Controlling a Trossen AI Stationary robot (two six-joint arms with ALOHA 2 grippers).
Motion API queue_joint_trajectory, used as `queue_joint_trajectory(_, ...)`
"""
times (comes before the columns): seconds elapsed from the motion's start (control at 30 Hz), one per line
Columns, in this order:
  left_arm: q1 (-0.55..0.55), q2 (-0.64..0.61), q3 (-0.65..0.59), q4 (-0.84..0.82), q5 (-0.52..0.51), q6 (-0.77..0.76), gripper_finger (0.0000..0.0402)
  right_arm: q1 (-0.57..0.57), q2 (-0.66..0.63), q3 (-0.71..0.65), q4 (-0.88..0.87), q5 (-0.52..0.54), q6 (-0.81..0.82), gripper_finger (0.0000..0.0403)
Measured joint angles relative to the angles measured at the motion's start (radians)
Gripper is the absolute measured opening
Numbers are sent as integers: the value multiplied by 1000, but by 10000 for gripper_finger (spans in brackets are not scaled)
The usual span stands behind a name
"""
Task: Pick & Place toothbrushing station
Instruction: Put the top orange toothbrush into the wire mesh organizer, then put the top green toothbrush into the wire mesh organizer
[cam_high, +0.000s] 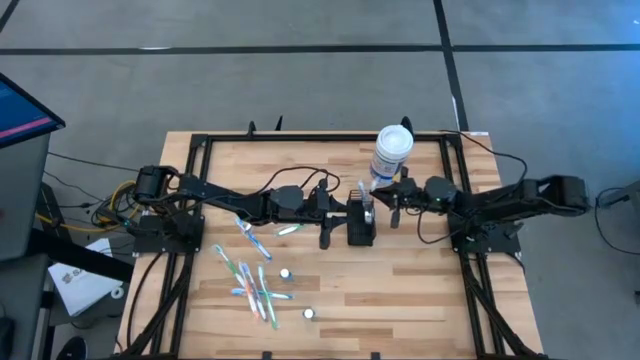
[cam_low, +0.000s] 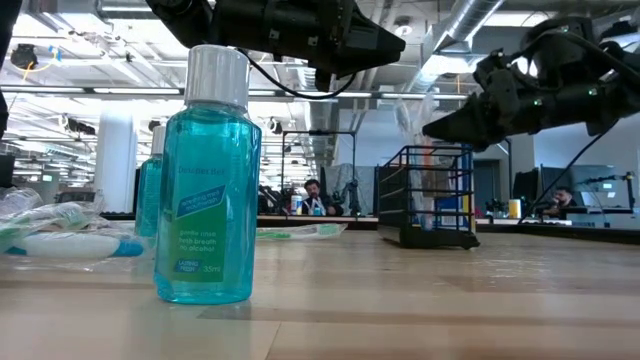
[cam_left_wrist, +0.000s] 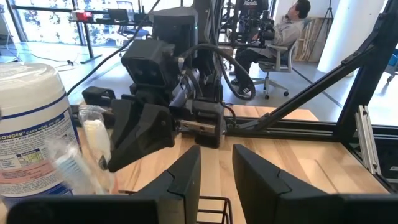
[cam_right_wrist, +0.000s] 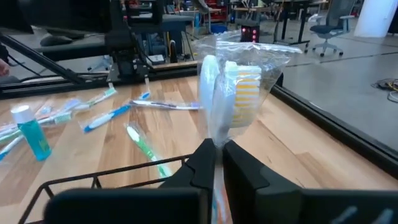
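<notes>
Toothbrushing station (cam_high: 361, 226) stands upright mid-table, between both arms, just in front of the white canister (cam_high: 392, 150). Right gripper (cam_right_wrist: 217, 163) pinches a plastic-wrapped toothbrush (cam_right_wrist: 231, 93) head-up over the station's wire rim, jaws nearly closed on the handle, apparently to drop it into a slot. Left gripper (cam_left_wrist: 216, 171) sits against the station's other side, fingers part-open, holding nothing visible, probably steadying it. Spare toothbrushes (cam_high: 252, 275) lie scattered nearby.

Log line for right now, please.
right gripper: gripping wrapped toothbrush above caddy | left gripper: at caddy, holding nothing visible
</notes>
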Motion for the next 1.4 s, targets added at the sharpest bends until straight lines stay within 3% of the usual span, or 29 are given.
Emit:
queue_joint_trajectory(0.6, 1, 0, 0, -1, 0, 0, 88, -14, 37, 0, 43, 0, -3, 46)
queue_joint_trajectory(1.17, 1, 0, 0, -2, 0, 0, 88, -11, 34, 0, 50, -3, -28, 178)
queue_joint_trajectory(1.4, 1, 0, 0, -40, 0, 0, 88, -20, -47, 0, 29, 0, -29, 202)
